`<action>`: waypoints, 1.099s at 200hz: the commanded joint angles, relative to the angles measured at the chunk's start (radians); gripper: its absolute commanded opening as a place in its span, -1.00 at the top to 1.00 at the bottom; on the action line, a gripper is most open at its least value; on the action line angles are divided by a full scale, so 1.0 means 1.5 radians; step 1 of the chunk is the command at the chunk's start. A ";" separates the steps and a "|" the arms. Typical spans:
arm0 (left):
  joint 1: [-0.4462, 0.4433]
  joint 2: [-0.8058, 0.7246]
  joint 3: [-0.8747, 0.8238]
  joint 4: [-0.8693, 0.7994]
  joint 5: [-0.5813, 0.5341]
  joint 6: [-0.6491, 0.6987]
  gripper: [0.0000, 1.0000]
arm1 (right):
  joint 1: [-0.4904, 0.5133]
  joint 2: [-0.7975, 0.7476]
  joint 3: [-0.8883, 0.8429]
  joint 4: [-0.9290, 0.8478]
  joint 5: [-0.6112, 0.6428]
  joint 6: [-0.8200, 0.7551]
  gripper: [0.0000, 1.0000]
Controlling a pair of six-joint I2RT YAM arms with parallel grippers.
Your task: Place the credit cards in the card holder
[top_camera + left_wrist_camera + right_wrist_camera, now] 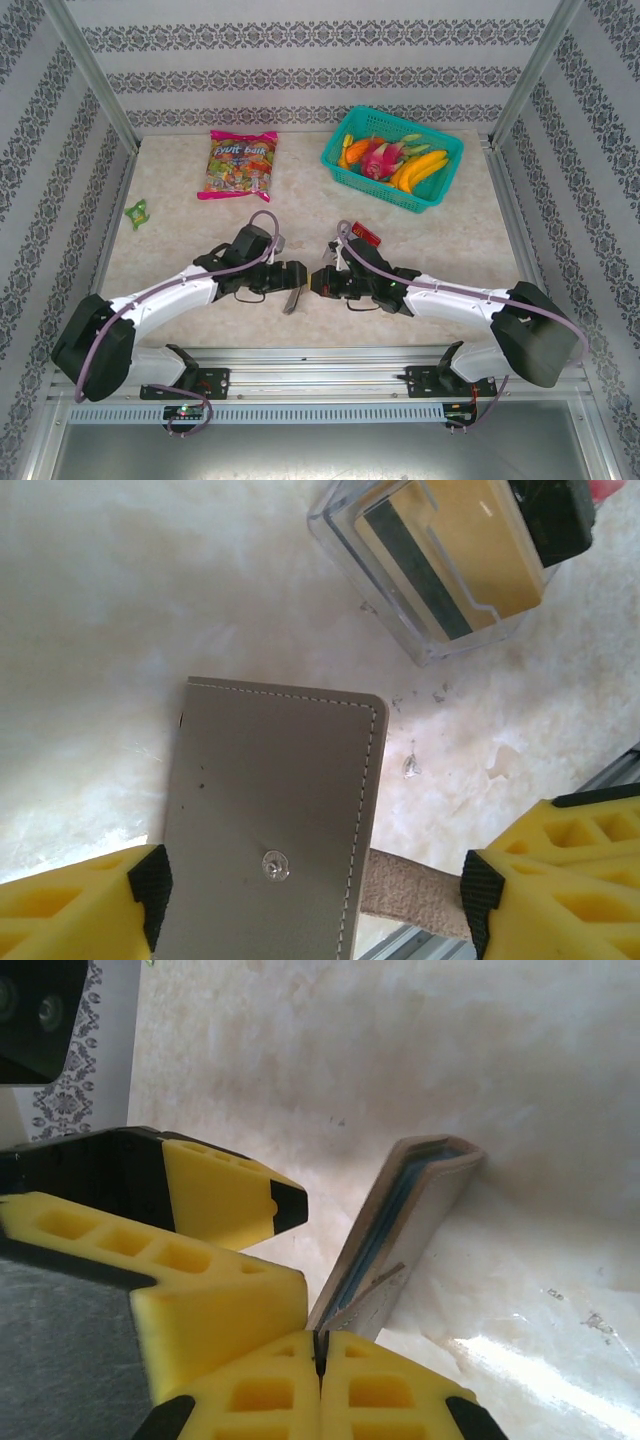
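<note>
Two tools meet at the card holder [270,810], tilted on edge mid-desk [120,600]: the left tool [315,885] gapes open astride it, and the right tool [320,1355] is closed, apparently pinching its near edge. The credit cards [450,550] sit just beyond in a clear case [425,645]. The step in hand looks like readying the holder; next it needs spreading open and a card fetched.

Robot test cell — aluminium frame posts [98,85], wallpapered panels [300,40], marble-look tabletop [300,215]
</note>
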 commanded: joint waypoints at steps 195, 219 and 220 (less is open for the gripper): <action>-0.016 -0.006 0.000 -0.039 -0.029 -0.041 1.00 | -0.037 -0.023 0.035 -0.298 0.155 -0.079 0.69; -0.044 -0.013 0.049 -0.116 -0.094 -0.042 1.00 | -0.039 -0.093 0.062 -0.355 0.155 -0.085 0.26; -0.045 -0.014 0.050 -0.120 -0.095 -0.042 1.00 | -0.039 -0.097 0.064 -0.357 0.155 -0.085 0.26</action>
